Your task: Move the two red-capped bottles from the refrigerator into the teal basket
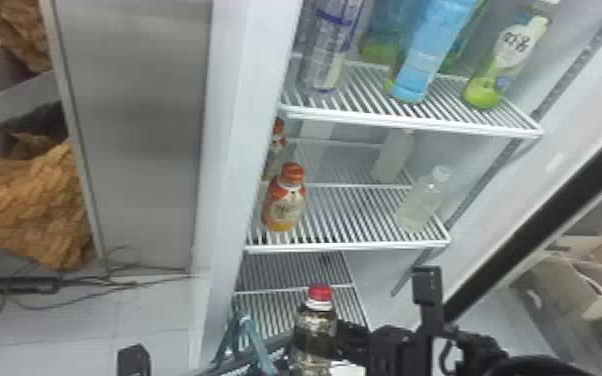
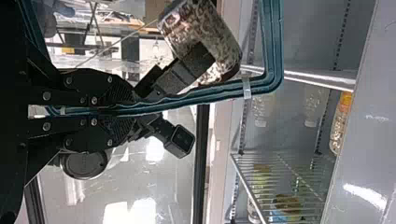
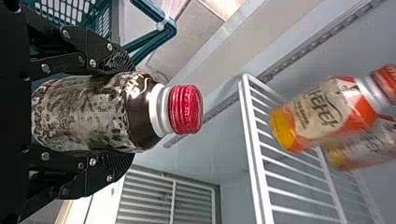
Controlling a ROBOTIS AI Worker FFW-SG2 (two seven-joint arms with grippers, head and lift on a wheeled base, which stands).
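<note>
Right claw (image 3: pixel 123 112) clamps the red-capped bottle (image 3: pixel 142 114), cap (image 3: pixel 187 109) beyond it; likely weighty, slippery, best held round the body (image 3: pixel 79 114). Left claw (image 2: pixel 128 110) pinches the basket handle (image 2: pixel 219 91).

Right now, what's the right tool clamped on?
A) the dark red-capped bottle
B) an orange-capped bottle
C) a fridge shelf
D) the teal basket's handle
A: in the right wrist view, the right tool has the dark bottle by its body, with the red cap sticking out past the grip.
</note>
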